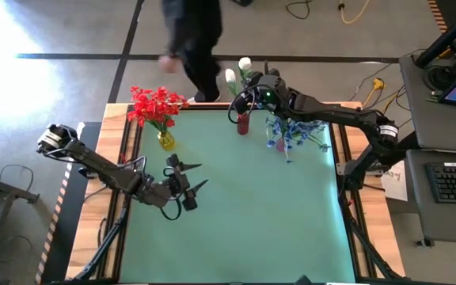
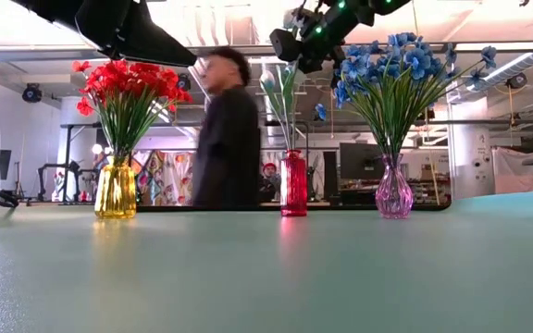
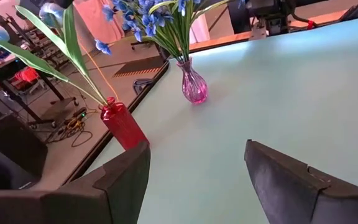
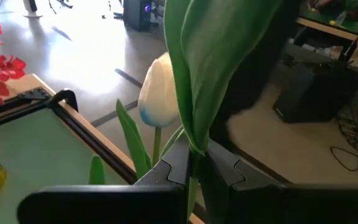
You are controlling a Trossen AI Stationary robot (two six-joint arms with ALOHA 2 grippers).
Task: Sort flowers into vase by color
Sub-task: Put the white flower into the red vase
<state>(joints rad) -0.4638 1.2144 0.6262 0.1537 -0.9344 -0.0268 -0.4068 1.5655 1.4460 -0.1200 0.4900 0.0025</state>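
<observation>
Now the right gripper (image 4: pixel 194 163) is pinched shut on a white tulip's stem (image 4: pixel 193 158), above the red vase (image 1: pixel 243 124) at the table's far edge, centre. To finish well, I judge the stem should be lowered straight down the narrow neck, without pushing the vase sideways, and released only once the stem sits deep enough to stand with the other tulip (image 1: pixel 231 77).

The left gripper (image 1: pixel 190 176) waits over the near-left part of the mat, fingers spread wide and empty.

Red flowers (image 1: pixel 156 105) stand in the yellow vase (image 1: pixel 165 140), far left; blue flowers (image 1: pixel 294 133) in the pink vase (image 2: pixel 394 193), far right.

Only the right wrist view shows the pinch on the stem. The low view shows all three vases upright in a row, and a person (image 2: pixel 229 129) walking behind. The high view alone places both arms.
</observation>
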